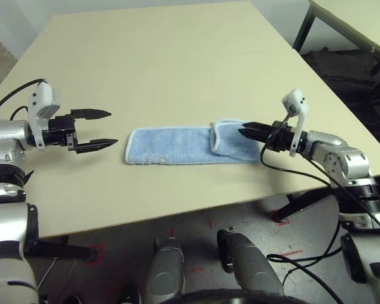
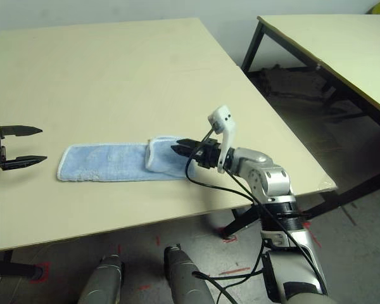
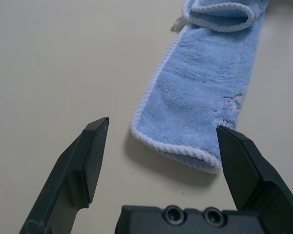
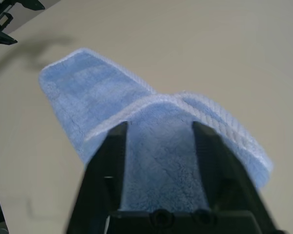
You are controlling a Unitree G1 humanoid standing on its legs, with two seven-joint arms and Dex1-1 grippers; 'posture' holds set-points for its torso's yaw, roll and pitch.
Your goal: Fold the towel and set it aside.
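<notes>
The light blue towel [image 1: 168,147] lies as a long strip across the near part of the table [image 1: 177,63], its white-edged right end folded back over itself [image 1: 223,136]. My right gripper [image 1: 242,132] reaches onto that folded end from the right. In the right wrist view its fingers [image 4: 112,161] stand apart, open, with the towel's flap [image 4: 158,151] between them. My left gripper [image 1: 113,128] hovers open just left of the towel's left end [image 3: 185,151], a small gap away, with nothing in it.
A second table [image 2: 329,38] with dark legs stands at the back right, across a gap of floor. The towel lies near the table's front edge [image 1: 196,206]. Black cables [image 2: 240,190] hang from my right forearm past that edge.
</notes>
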